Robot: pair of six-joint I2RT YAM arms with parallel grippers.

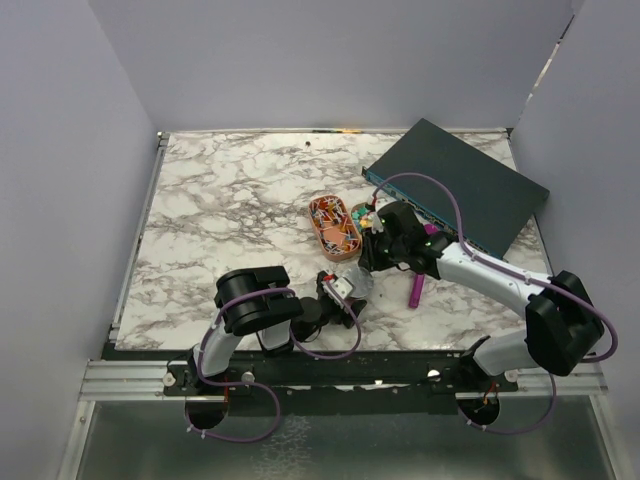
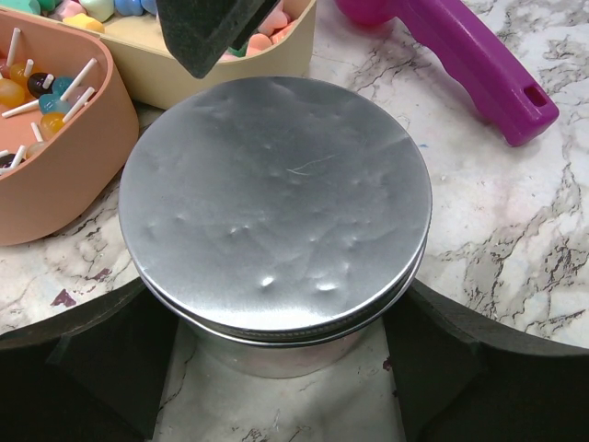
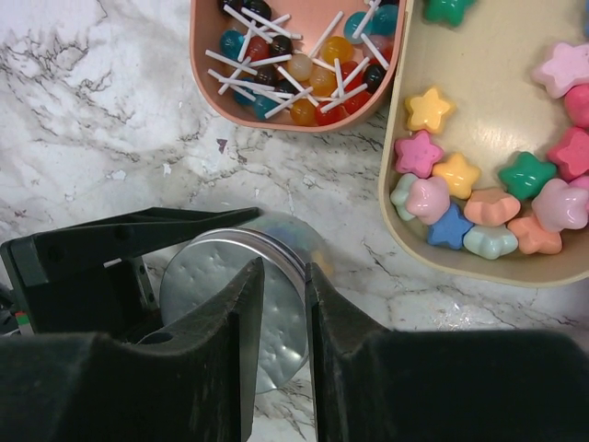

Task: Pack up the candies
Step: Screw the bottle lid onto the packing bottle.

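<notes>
**Left wrist and right wrist together: jar braced, lid not yet pinched**

Left wrist camera looks straight down on a round clear jar, its dimpled silver metal lid [image 2: 276, 193] on, standing on the white-and-grey marble table [image 2: 515, 239]. The left gripper [image 2: 281, 364] has its jaws set wide with the jar's body between them, both black fingers against its sides. I judge this a bracing hold, so the jar cannot turn or slide while the lid is worked off. One dark foam-faced finger [image 2: 207, 37] of the right gripper overhangs the lid's far edge, but this view hides its partner.

The right wrist view fills that in. The right gripper [image 3: 285, 285] has its jaws at a narrow slot, and its fingers hover above the lid's edge with nothing between them yet. It reads as an approach to the lid, and a grip at the edge probably suits lifting or twisting it free.

The candies [image 3: 479, 203], pastel star-shaped and rounded sweets in pink, yellow, green, blue and orange, lie in a cream oval tray [image 3: 469, 83] just beside the jar, none packed yet. Against that tray sits a salmon-pink oval tray [image 3: 197, 64] of white-sticked lollipops [image 3: 294, 64].

Only the top external view shows both arms meeting over the jar, and a dark teal flat box [image 1: 460, 190] at the table's far right. A purple plastic handled tool [image 2: 479, 64] lies near the jar.
</notes>
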